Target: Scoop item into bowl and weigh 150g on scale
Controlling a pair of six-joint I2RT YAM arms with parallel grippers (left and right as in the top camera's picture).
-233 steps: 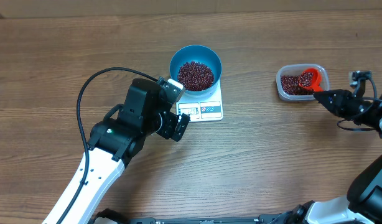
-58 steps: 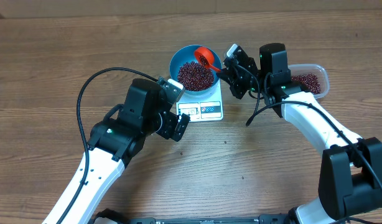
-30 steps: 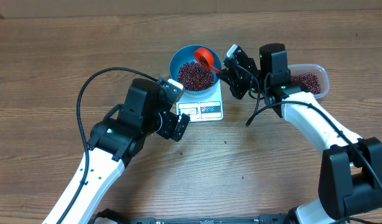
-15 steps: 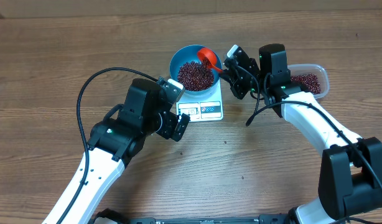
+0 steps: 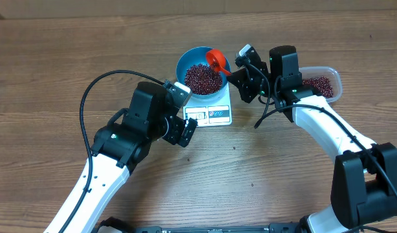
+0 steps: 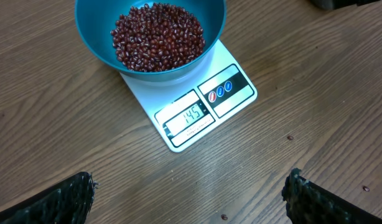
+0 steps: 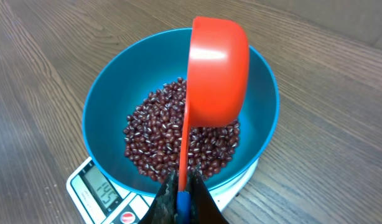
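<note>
Your right claw [image 7: 181, 193], clamped on the handle of the red scoop [image 7: 219, 68], has tipped it steeper over the blue bowl [image 5: 183, 65] at upper centre; the beans [image 6: 157, 34] lie heaped inside, the scale [image 6: 231, 93] beneath shows 145, so you need slightly more. Your left claw [image 6: 191, 199] hangs wide open

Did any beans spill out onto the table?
Yes, a few. Tiny dark specks that look like stray beans lie on the bare table near the scale, outside the blue bowl. Nothing else looks wrong.
</note>
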